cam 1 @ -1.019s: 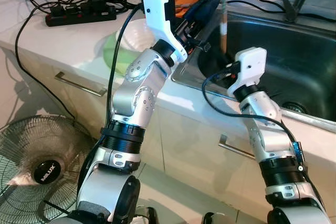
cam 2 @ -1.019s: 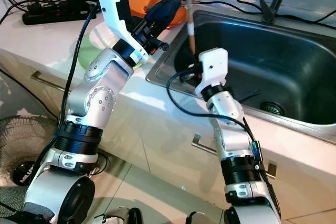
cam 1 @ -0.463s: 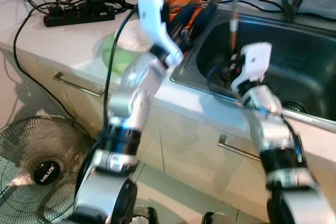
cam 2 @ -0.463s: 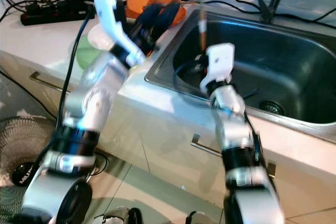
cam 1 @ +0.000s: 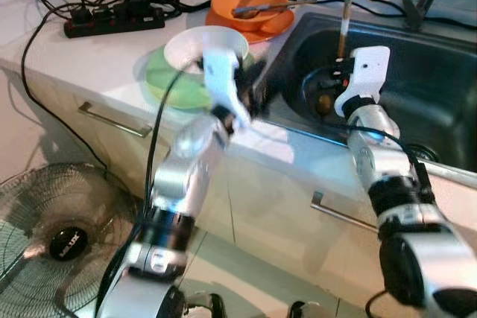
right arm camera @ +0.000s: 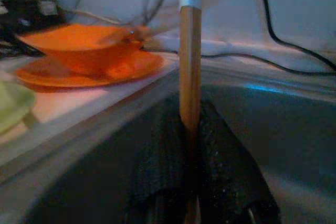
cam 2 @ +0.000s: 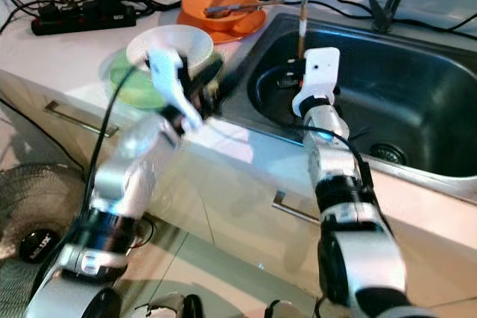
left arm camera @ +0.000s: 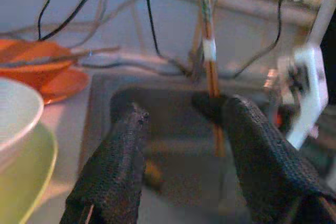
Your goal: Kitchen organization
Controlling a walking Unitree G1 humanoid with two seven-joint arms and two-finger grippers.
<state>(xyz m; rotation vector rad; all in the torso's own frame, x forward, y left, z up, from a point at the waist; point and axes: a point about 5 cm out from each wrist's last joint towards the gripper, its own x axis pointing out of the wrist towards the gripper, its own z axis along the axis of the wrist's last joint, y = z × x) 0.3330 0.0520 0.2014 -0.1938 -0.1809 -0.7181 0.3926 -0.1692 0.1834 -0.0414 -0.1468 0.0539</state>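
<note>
In the left eye view a long thin stick (cam 1: 344, 13), wooden at its lower part and greenish higher up, stands near upright at the top centre, over the near left end of the sink (cam 1: 440, 102); the right gripper (cam 1: 326, 98) pinches its lower end, that arm rising from the lower right with its white wrist block facing us; the left arm leans in from the lower left, blurred, its gripper (cam 1: 257, 87) at the sink's left rim.

In the right eye view an orange bowl (cam 2: 223, 1) holding a spoon (cam 2: 231, 10) sits on an orange saucer at the top centre; a white bowl (cam 2: 168, 42) rests on a green plate (cam 2: 127, 83) left of it.

In the left wrist view the left gripper's fingers (left arm camera: 118, 166) are spread apart, holding nothing; the stick crosses between them farther off.

In the right wrist view the stick runs up the middle, clamped between the two fingers (right arm camera: 223, 166).
</note>
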